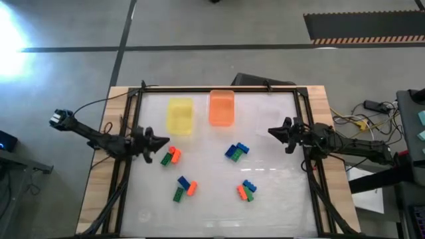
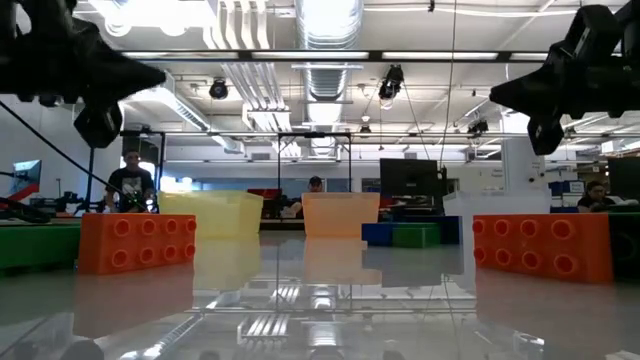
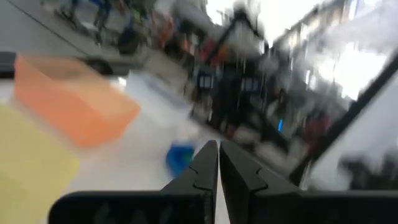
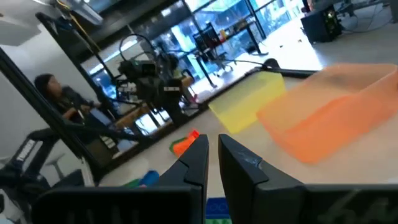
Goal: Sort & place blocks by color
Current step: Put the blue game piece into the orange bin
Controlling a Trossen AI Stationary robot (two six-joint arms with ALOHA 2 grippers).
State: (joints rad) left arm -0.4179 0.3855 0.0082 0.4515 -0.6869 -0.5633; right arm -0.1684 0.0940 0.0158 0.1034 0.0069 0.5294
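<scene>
Small studded blocks lie flat on the white table in four clusters: green and orange [image 1: 171, 157], blue and green [image 1: 237, 151], blue, green and orange [image 1: 184, 187], and orange, green and blue [image 1: 246, 191]. My left gripper [image 1: 166, 141] hovers shut above the table's left side, just left of the green and orange cluster, pointing right. In its wrist view [image 3: 218, 155] the fingers meet with nothing between them. My right gripper [image 1: 269, 131] hovers shut over the right side, pointing left toward the trays, its fingers [image 4: 213, 152] nearly together and empty.
A translucent yellow tray [image 1: 180, 115] and an orange tray [image 1: 222, 107] stand side by side at the table's far middle. A black frame [image 1: 219, 89] runs round the table. The low view shows people in the room behind.
</scene>
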